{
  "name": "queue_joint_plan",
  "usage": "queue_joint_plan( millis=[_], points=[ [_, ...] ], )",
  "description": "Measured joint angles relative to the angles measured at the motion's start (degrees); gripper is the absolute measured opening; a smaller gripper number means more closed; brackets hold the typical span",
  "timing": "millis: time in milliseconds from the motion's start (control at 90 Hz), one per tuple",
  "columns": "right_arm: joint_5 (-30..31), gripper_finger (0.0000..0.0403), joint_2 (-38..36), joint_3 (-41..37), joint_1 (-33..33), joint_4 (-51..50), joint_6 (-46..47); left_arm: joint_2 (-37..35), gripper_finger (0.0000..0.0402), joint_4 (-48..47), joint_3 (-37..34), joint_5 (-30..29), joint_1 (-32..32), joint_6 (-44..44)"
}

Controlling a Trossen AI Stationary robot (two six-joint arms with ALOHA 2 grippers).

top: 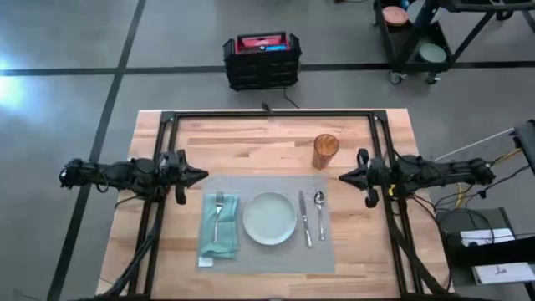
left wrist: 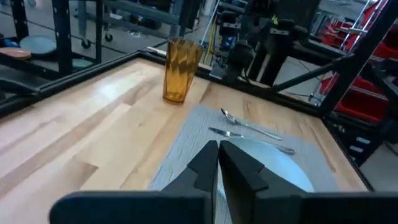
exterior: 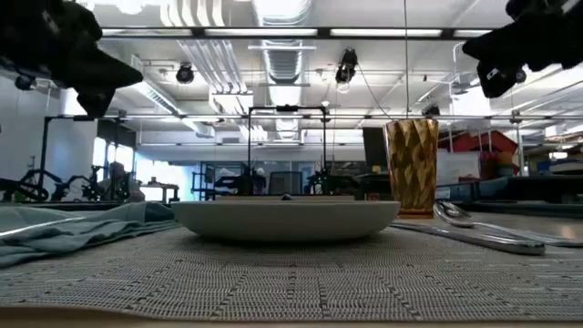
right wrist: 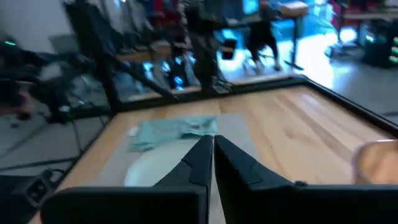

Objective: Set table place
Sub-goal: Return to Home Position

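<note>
left gripper (top: 203, 176) pressed together | right gripper (top: 343, 176) pressed together | placemat (top: 267, 257) between them, touching neither

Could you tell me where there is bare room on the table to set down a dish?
Widest free patch: the bare table strip between the placemat and the far frame bar, left of the glass. The wood beside the placemat's short sides is also bare, beneath the raised left gripper and right gripper. Crowded: around plate, knife and spoon.
</note>
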Motion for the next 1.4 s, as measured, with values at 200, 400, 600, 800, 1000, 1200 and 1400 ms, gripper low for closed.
queue_joint_plan(
  millis=[200, 400, 600, 800, 1000, 1200, 1400],
  points=[
    [1.89, 0.0003, -8.92, -5.57, -0.02, 0.71, -0.07, -3.97, 0.0003, -0.10, -0.04, 0.09, 0.00, 2.90],
    [4.35, 0.0002, -7.33, -8.85, -0.04, 5.93, -0.08, -7.25, 0.0004, -1.24, -0.68, 1.62, 0.00, 3.15],
    [4.69, 0.0002, -6.93, -9.75, -0.04, 6.90, -0.10, -7.28, 0.0008, 3.88, -5.23, 3.93, -0.02, 3.12],
    [4.72, 0.0003, -6.84, -9.75, -0.04, 6.52, 0.62, -7.30, 0.0003, 17.66, -11.44, 6.40, 0.00, 4.67],
    [4.74, 0.0004, -6.81, -9.77, -0.04, 6.57, -0.11, -6.83, 0.0004, 16.48, -11.97, 8.83, 0.00, 5.79],
    [4.70, 0.0004, -6.79, -9.77, -0.02, 6.17, -1.54, -6.80, 0.0008, 16.42, -11.99, 8.45, 0.04, 8.61],
    [4.70, 0.0003, -6.76, -9.79, -0.04, 4.42, -1.80, -5.60, 0.0003, 16.39, -11.98, 7.92, 0.04, 8.52]
  ],
)
